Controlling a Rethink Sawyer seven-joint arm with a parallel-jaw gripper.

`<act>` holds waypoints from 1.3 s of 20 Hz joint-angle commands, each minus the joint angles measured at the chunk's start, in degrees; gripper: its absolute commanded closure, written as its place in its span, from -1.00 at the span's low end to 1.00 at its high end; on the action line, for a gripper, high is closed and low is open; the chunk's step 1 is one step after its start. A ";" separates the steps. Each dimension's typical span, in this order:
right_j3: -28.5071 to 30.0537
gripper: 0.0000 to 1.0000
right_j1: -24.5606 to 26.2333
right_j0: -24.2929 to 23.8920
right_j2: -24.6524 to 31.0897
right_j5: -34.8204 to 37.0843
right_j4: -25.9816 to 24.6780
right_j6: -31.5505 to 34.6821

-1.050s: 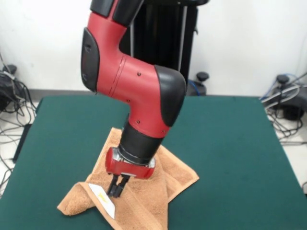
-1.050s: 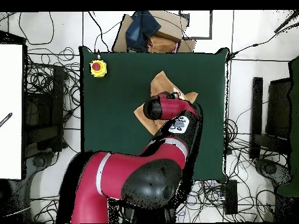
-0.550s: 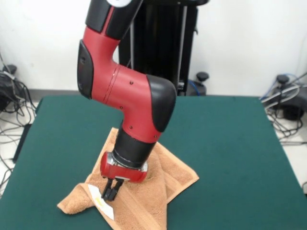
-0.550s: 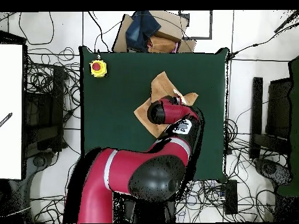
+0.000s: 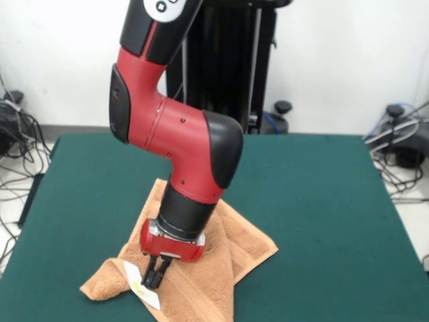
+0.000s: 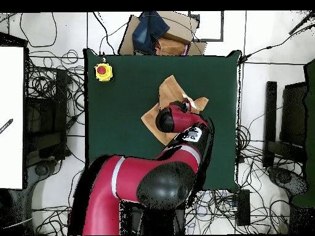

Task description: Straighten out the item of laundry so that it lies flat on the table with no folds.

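The item of laundry (image 5: pixel 249 245) is a tan-orange towel lying crumpled near the front-left of the green table (image 5: pixel 322 201), with a raised fold along its left side and a white label (image 5: pixel 143 291) at the front. My gripper (image 5: pixel 155 280) points down at that fold just beside the label, fingers drawn together on the cloth. In the overhead view the towel (image 6: pixel 169 90) shows past the red arm (image 6: pixel 178 118), which hides the gripper there.
A yellow box with a red button (image 6: pixel 103 71) stands on a table (image 6: pixel 123 117) corner in the overhead view. Cardboard and a dark cloth (image 6: pixel 159 32) lie beyond the table's edge. Cables cover the floor on both sides.
The gripper has moved left and lower, down onto the fold by the label, and its fingers have stayed together. The towel's outline has barely changed.
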 commanded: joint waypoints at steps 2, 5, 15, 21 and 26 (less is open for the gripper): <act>5.12 1.00 -4.09 -1.36 5.60 2.44 1.84 12.24; 12.07 1.00 -11.84 -2.13 7.11 6.31 -0.23 11.03; 16.96 1.00 -17.17 0.86 4.37 10.89 2.21 11.85; 20.17 1.00 -21.28 7.00 -1.91 18.55 5.25 14.58; 23.70 1.00 -25.16 10.17 -2.67 23.94 7.50 16.86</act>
